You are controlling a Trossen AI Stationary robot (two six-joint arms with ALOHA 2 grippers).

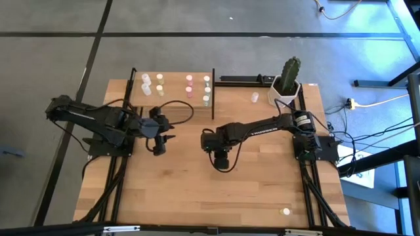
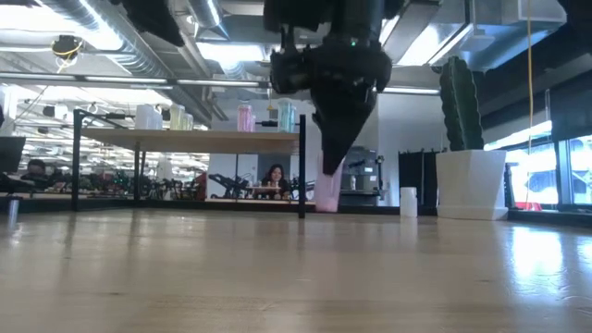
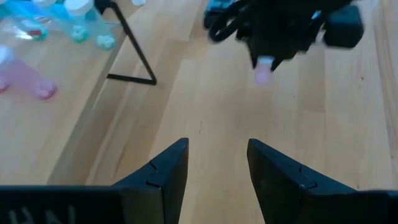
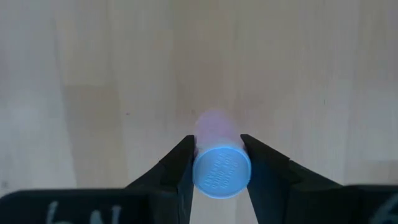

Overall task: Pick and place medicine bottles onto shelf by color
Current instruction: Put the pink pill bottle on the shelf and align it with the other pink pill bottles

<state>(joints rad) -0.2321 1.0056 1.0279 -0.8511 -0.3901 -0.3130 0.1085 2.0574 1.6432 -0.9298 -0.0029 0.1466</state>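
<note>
My right gripper (image 4: 216, 165) hangs over the middle of the table (image 1: 262, 177), shut on a pink medicine bottle (image 2: 327, 192) with a pale cap. To its left, my left gripper (image 3: 217, 168) is open with nothing between its fingers, just off the shelf's near edge. The shelf (image 1: 172, 99), a light-wood board with black posts, stands at the far left. On it stand medicine bottles in colour groups: white (image 1: 146, 82), pale yellow (image 1: 159, 84), pink (image 1: 189, 85) and pale green (image 1: 206, 90). My right gripper pinches the pink bottle between its two fingers at the capped top end (image 4: 221, 171). The fingers come from above, pointing almost straight down. The bottle stands upright, its pink body (image 2: 327, 194) reaching out below the fingertips, and seems a little clear of the table.
A white pot with a green cactus (image 1: 289, 78) stands at the far right. A loose bottle (image 1: 254, 98) stands left of it, and another (image 1: 285, 212) sits near the front edge. Bare wood (image 1: 177, 190) lies between the arms and the near edge.
</note>
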